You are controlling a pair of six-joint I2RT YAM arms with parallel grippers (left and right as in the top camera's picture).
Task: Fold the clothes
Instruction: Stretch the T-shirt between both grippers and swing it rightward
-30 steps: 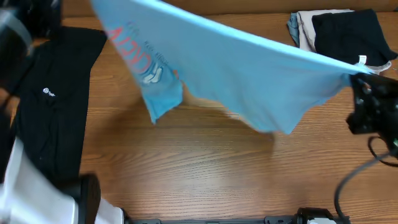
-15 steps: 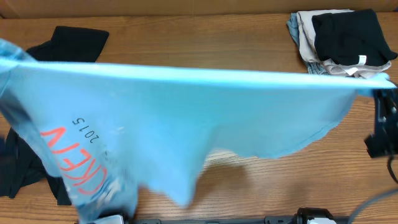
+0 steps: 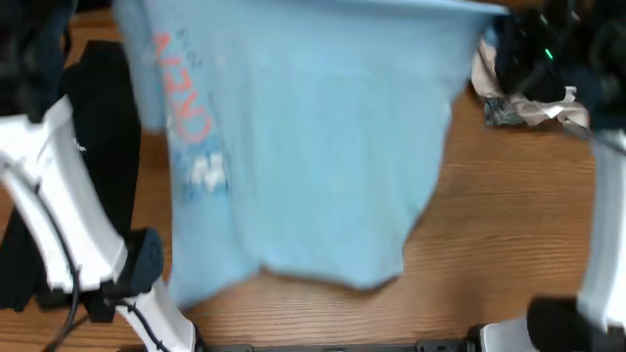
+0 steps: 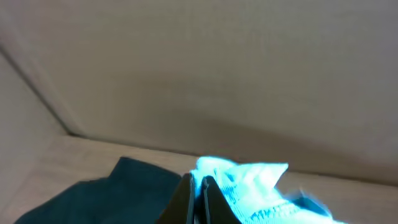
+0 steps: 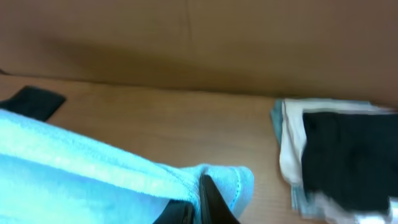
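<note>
T-shirt [image 3: 313, 147] hangs between both jaws, clenched on its top corners; lower it evenly, taut, onto the worktop [image 3: 489, 244].

The left arm [image 3: 44, 186] is made of long white links with black joints, and a thin black cable [image 3: 70, 274] runs along it. The right arm [image 3: 604, 244] is white too; its black head has a small green light [image 3: 549, 55].

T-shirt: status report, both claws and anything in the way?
Left claw shut on T-shirt, right claw shut on it too. T-shirt spread between them, off the table, unfolded. Black garment at its left edge, folded pile at right.
</note>
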